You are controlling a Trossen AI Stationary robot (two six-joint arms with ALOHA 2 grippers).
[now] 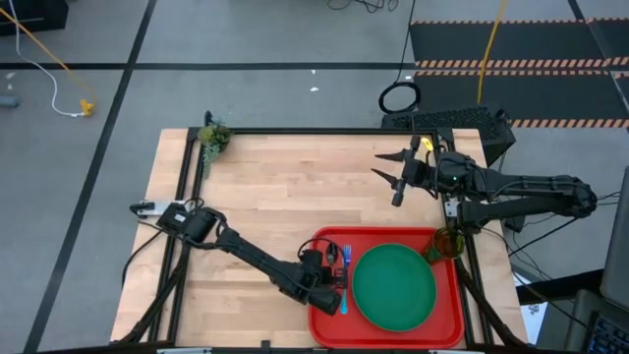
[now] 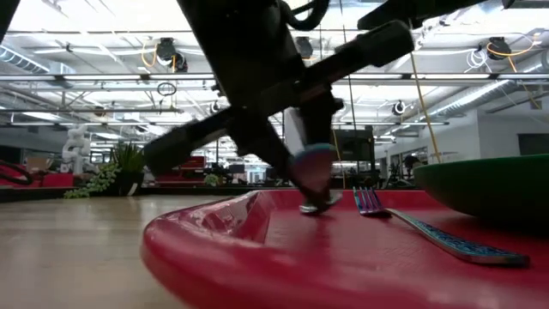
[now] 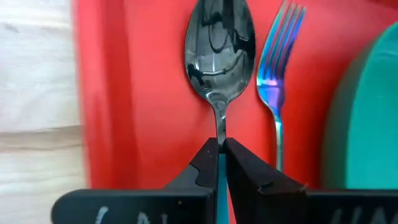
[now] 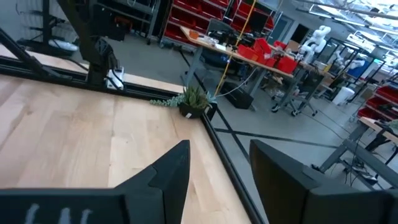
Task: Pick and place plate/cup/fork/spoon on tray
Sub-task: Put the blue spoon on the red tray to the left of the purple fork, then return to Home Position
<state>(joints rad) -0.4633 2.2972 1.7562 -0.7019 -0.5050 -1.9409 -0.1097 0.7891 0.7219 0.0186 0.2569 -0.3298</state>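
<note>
The red tray (image 1: 324,329) lies at the table's near edge, right of centre. The dark-green plate (image 1: 394,286) rests flat in its middle. The cup (image 1: 447,242) stands at the tray's far right corner. The fork (image 3: 279,68) lies on the tray between spoon and plate. My left gripper (image 3: 221,146) is over the tray's left part, shut on the spoon (image 3: 221,50), whose dark bowl rests on the tray (image 2: 319,206). My right gripper (image 1: 389,183) hovers open over the bare table, far right. My left gripper pinches the spoon's slim handle (image 3: 221,134) just behind the bowl between its two fingertips. The fingers lie along the handle. The bowl (image 3: 221,50) points ahead of the fingers and sits on the tray floor.
A small potted plant (image 1: 213,138) stands at the table's far left corner. The bare wooden tabletop (image 1: 295,187) spreads left of and beyond the tray. The tray's raised rim (image 2: 197,236) stands toward the near side.
</note>
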